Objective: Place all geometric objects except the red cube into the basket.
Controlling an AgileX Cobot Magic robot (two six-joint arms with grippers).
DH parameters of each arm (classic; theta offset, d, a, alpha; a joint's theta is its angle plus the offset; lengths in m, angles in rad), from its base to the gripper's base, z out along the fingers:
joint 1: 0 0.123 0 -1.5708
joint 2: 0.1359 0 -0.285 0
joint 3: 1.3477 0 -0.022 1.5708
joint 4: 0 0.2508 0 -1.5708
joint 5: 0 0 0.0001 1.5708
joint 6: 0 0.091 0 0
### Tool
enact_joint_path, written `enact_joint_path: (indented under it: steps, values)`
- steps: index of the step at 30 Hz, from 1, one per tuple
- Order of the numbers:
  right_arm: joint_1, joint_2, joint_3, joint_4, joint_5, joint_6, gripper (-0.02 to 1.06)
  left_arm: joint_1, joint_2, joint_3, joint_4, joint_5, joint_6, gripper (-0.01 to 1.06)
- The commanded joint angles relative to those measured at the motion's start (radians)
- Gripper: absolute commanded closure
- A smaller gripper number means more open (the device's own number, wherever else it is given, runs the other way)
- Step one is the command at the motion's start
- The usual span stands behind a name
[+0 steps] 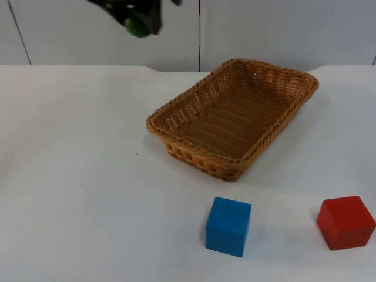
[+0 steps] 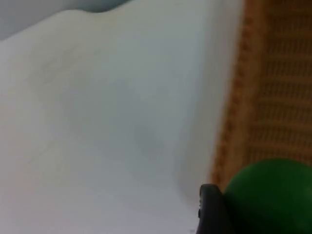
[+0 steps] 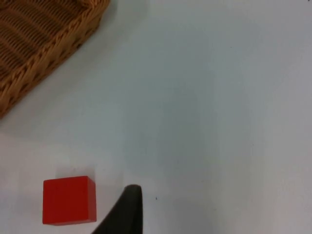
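While the left hand grips a green ball high up, the basket lies beyond it. Beside the right hand, which is open, sits the red cube; a blue cube rests on the bench.

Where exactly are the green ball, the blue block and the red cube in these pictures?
green ball (image 2: 270,197): left wrist view, on its rounded front, beside a black finger.
blue block (image 1: 228,226): top view, on its front face, near the top edge.
red cube (image 1: 345,222): top view, on its middle, where top and front meet.

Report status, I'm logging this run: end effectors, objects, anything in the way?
Left end effector raised, shut on green ball. Right end effector waits near red cube. Blue cube on table; brown wicker basket empty. No obstruction.
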Motion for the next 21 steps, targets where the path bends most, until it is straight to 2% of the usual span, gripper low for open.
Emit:
enact_joint_path:
  steps: [1, 8, 14, 21]
  values:
    - [-0.006, 0.001, -0.004, -0.004, -0.002, 0.001, -0.01, -0.062, 0.033, 0.002, -0.011, -0.032, 0.008, 1.05]
    - [-0.006, 0.001, -0.004, 0.003, -0.001, 0.001, -0.01, -0.171, 0.149, 0.002, -0.011, -0.131, 0.01, 1.05]
    - [-0.006, 0.001, -0.003, 0.003, -0.001, 0.001, -0.01, -0.192, 0.252, 0.001, -0.011, -0.174, 0.004, 1.05]
    - [-0.006, 0.001, -0.003, 0.003, 0.001, 0.001, -0.01, -0.192, 0.302, -0.001, -0.001, -0.184, -0.018, 1.05]
